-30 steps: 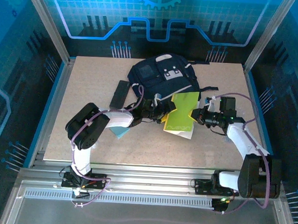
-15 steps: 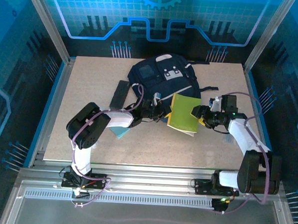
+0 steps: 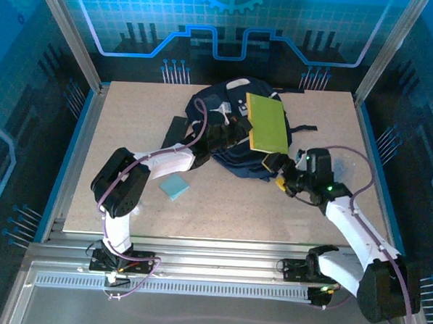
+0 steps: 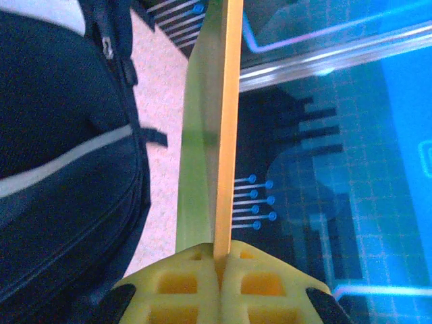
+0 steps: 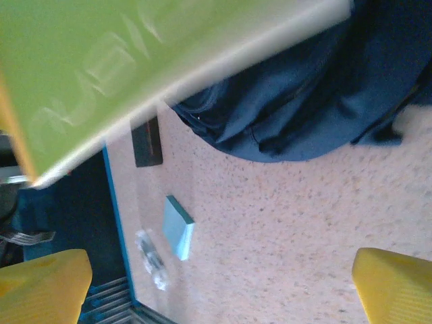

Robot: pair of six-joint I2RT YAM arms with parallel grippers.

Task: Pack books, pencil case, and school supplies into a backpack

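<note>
The books have passed from the right gripper, now spread wide and empty, to the left gripper, which clamps their edge above the backpack, likely ready for packing.

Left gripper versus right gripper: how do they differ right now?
The left gripper is shut on the books; the right gripper is open, holding nothing. The left gripper is over the backpack; the right gripper is beside its near edge. Both are yellow-tipped.
</note>
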